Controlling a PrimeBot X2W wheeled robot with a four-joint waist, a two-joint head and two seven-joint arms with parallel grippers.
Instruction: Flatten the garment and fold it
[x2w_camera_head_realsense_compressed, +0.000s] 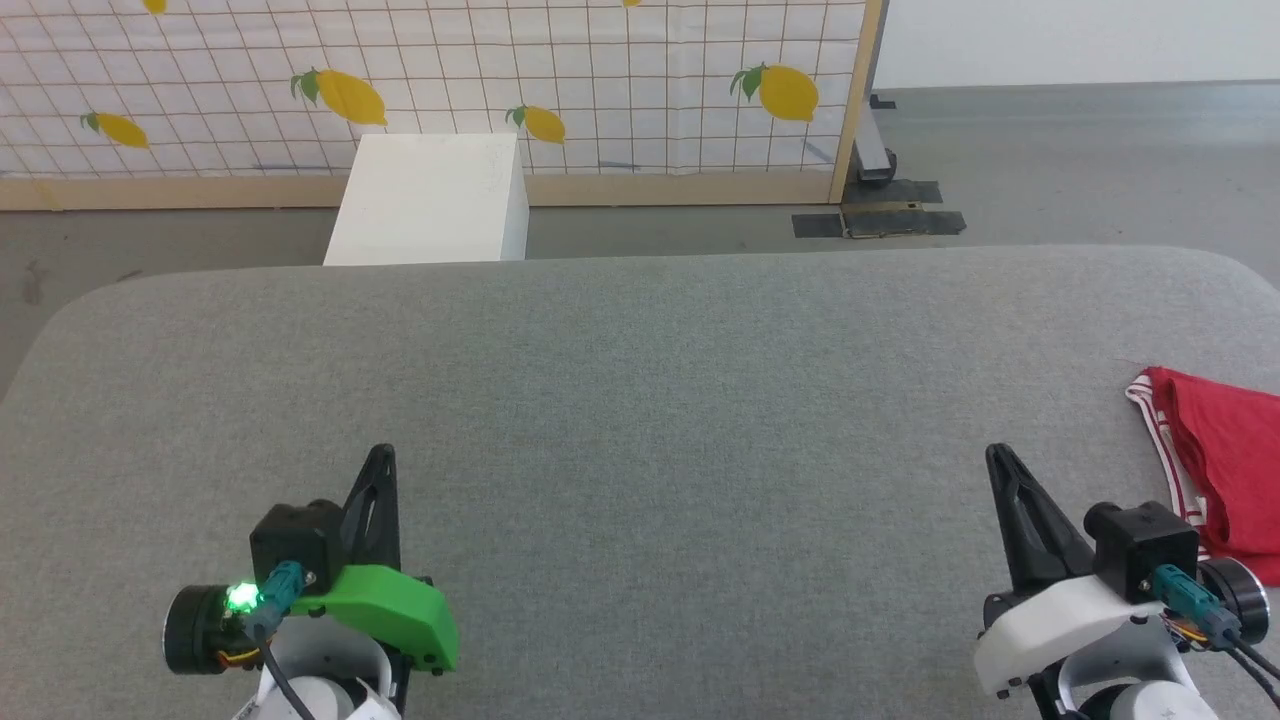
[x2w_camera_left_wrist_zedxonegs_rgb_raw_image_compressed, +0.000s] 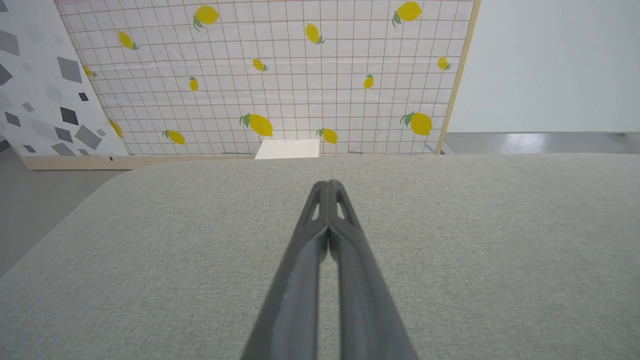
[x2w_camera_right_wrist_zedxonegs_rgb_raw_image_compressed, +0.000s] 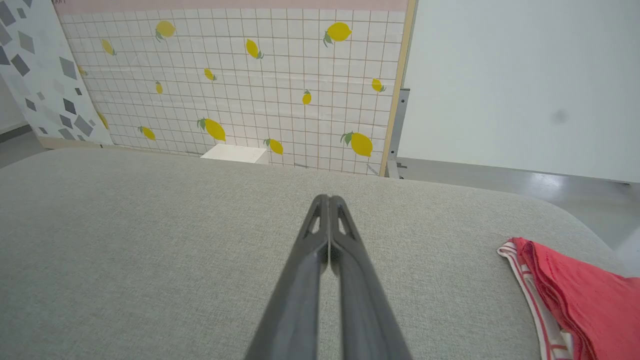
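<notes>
The garment (x2w_camera_head_realsense_compressed: 1228, 470) lay folded at the far right edge of the grey cloth-covered table (x2w_camera_head_realsense_compressed: 640, 380), red fabric with white-and-red striped trim along its left side, partly cut off by the edge of the head view. The right gripper (x2w_camera_head_realsense_compressed: 1001, 462) was held well above the table just to the left of the garment, apart from it, its two dark fingers pressed together with nothing between them. The left gripper (x2w_camera_head_realsense_compressed: 381, 460) sat well apart on the table's left side, likewise clenched and empty. Beyond the table's far edge a white box (x2w_camera_head_realsense_compressed: 430, 200) stood on the floor before a gridded screen (x2w_camera_head_realsense_compressed: 620, 90) printed with lemons.
</notes>
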